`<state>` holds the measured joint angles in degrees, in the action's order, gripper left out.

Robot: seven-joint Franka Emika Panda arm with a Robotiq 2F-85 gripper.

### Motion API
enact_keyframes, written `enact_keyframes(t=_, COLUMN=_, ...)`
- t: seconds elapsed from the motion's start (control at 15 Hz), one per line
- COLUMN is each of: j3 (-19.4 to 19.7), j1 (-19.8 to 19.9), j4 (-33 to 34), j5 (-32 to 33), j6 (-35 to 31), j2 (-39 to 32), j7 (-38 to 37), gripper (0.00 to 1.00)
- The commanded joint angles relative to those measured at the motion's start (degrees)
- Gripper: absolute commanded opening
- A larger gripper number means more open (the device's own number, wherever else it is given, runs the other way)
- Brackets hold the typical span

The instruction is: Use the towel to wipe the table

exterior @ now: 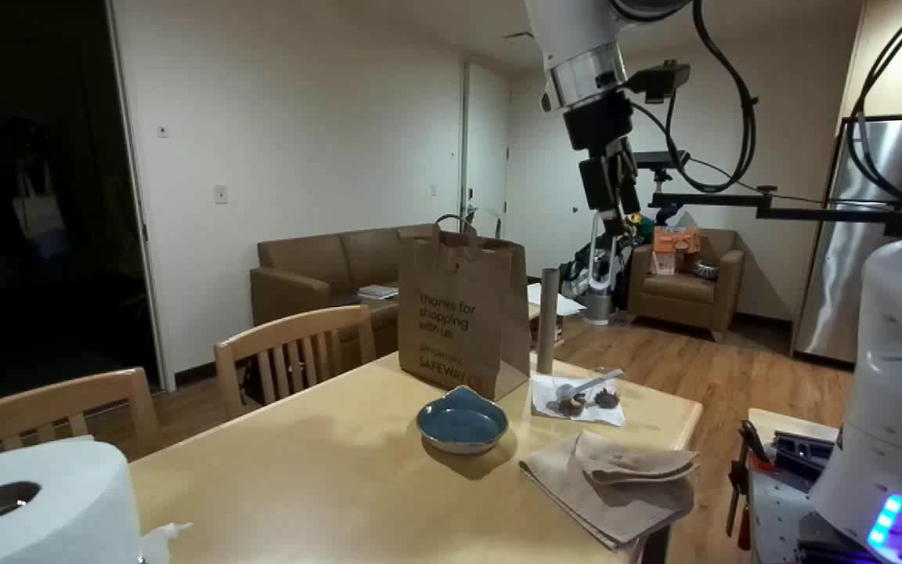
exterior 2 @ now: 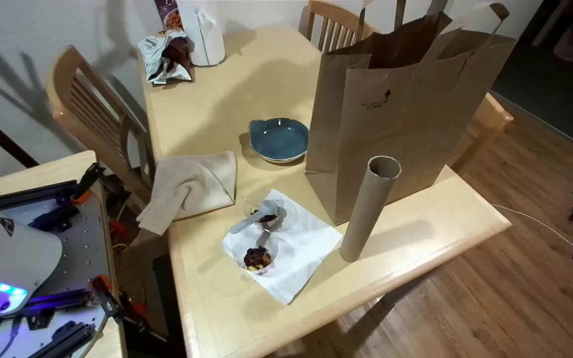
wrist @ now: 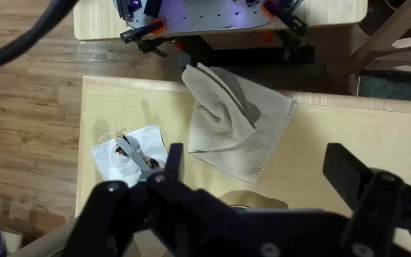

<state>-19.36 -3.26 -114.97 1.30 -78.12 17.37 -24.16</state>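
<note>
While my empty gripper (wrist: 254, 162) gapes wide, the towel (wrist: 227, 130) overhangs the table edge (wrist: 362, 102).
I see bare tabletop (wrist: 362, 137) beside it.

We find the light dim and the doorway (exterior: 44, 329) nearly black. Soft shadows spread over the desk (exterior 2: 237, 74), glare streaks the refrigerator (exterior: 858, 290), and blue lights (exterior: 886, 518) glow on the robot's base (exterior: 885, 423). In our wrist view the hand (wrist: 255, 159) is blurred.
</note>
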Motion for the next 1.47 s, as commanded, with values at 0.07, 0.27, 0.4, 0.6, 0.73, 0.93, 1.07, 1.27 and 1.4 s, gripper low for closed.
enact_keyframes(t=0.07, j3=2.04, j1=-2.05, j4=-0.1, j5=-0.01, j6=0.11, j2=-0.13, j7=0.75, gripper=1.0)
enact_keyframes(t=0.27, j3=3.99, j1=-2.89, j4=-1.39, j5=-0.24, j6=-1.16, j2=0.69, j7=4.48, gripper=1.0)
enact_keyframes(t=0.4, j3=5.75, j1=-3.17, j4=-3.1, j5=-0.42, j6=-3.31, j2=1.65, j7=8.14, gripper=1.0)
enact_keyframes(t=0.6, j3=8.68, j1=-3.07, j4=-6.52, j5=-0.23, j6=-7.73, j2=2.23, j7=15.42, gripper=1.0)
enact_keyframes(t=0.73, j3=10.52, j1=-3.2, j4=-9.5, j5=0.02, j6=-10.94, j2=2.73, j7=21.27, gripper=1.0)
enact_keyframes(t=0.93, j3=12.4, j1=-3.39, j4=-14.43, j5=1.82, j6=-16.34, j2=3.78, j7=29.12, gripper=1.0)
enact_keyframes(t=1.07, j3=13.29, j1=-3.39, j4=-17.41, j5=2.45, j6=-18.59, j2=3.88, j7=32.89, gripper=1.0)
enact_keyframes(t=1.27, j3=13.17, j1=-3.08, j4=-15.91, j5=1.62, j6=-17.22, j2=2.2, j7=30.84, gripper=1.0)
enact_keyframes(t=1.4, j3=13.22, j1=-3.24, j4=-16.23, j5=1.62, j6=-17.25, j2=2.38, j7=31.21, gripper=1.0)
